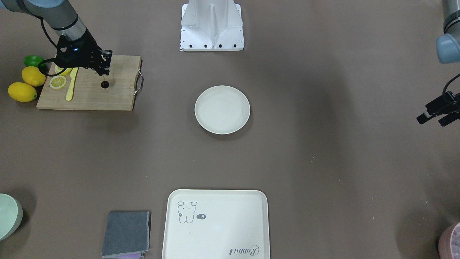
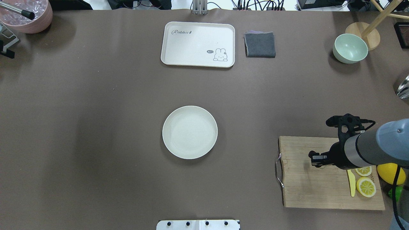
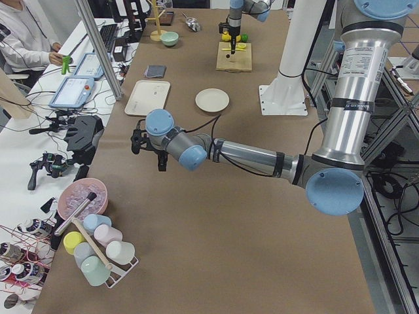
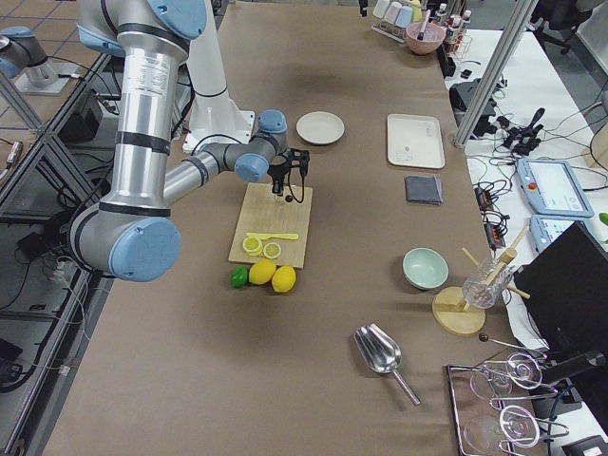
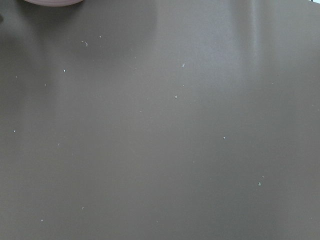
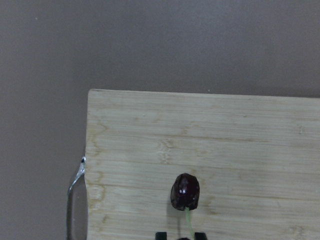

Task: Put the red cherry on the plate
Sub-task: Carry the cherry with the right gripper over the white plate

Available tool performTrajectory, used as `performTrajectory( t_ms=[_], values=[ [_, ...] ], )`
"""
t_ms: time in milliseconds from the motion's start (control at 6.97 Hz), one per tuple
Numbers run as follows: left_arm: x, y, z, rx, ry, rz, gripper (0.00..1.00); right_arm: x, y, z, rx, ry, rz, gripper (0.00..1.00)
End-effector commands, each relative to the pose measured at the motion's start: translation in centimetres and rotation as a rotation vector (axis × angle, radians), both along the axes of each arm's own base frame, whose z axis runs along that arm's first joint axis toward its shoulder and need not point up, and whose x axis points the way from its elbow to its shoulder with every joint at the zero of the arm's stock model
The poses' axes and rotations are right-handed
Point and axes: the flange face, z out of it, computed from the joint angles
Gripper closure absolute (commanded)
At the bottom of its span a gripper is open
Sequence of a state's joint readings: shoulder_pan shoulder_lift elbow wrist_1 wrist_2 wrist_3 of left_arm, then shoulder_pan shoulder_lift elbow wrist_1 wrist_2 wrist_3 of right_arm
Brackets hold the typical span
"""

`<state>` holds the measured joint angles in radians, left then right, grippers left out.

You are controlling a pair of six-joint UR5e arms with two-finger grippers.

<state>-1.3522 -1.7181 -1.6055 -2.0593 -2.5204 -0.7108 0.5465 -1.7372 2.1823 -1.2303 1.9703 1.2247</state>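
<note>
A red cherry (image 6: 185, 191) hangs on a thin green stem over the wooden cutting board (image 1: 90, 95), and I cannot tell whether it touches the wood. My right gripper (image 1: 105, 73) stands straight above it, shut on the upper end of the cherry pair. In the right wrist view only the fingertips (image 6: 160, 234) show at the bottom edge, with something dark between them. The round off-white plate (image 1: 222, 109) sits empty at the table's middle, well away from the board. Far off at the table's other end, my left gripper (image 1: 429, 120) hovers open and holds nothing.
On the board's far end lie lemon slices (image 1: 58, 82) and a yellow knife (image 1: 71, 88). Whole lemons (image 1: 22, 91) and a lime (image 1: 32, 60) lie beside it. A rabbit tray (image 1: 215, 225), grey cloth (image 1: 125, 233), green bowl (image 1: 7, 216) and pink bowl (image 2: 27, 14) line the operators' side.
</note>
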Motion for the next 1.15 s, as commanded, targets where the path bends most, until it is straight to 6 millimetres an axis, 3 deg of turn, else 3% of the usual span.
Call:
performTrajectory(
  t_ms=[0,144,431,718,861,1005],
  values=[
    [-0.1,0.1,0.0,0.001,0.001,-0.002,0.02,6.2,-1.6,-6.6,-0.04,-0.019,0.007,1.0],
    [0.0,0.0,-0.1,0.002,0.003,0.001,0.02,8.0,-2.2,-10.3,-0.043,-0.028,0.025,1.0],
    [-0.1,0.1,-0.2,0.005,0.003,-0.001,0.02,10.8,-5.8,-18.2,-0.069,-0.056,0.051,1.0],
    [-0.1,0.1,-0.1,0.005,0.003,-0.001,0.02,7.6,-7.9,-25.3,-0.073,-0.035,0.034,1.0],
    [-0.1,0.2,-0.7,0.017,-0.003,-0.008,0.02,3.1,-9.1,-28.6,-0.058,0.016,0.022,1.0],
    [0.0,0.1,-0.6,0.017,-0.003,-0.005,0.02,-2.3,-8.7,-31.8,-0.036,0.076,0.022,1.0]
  ],
)
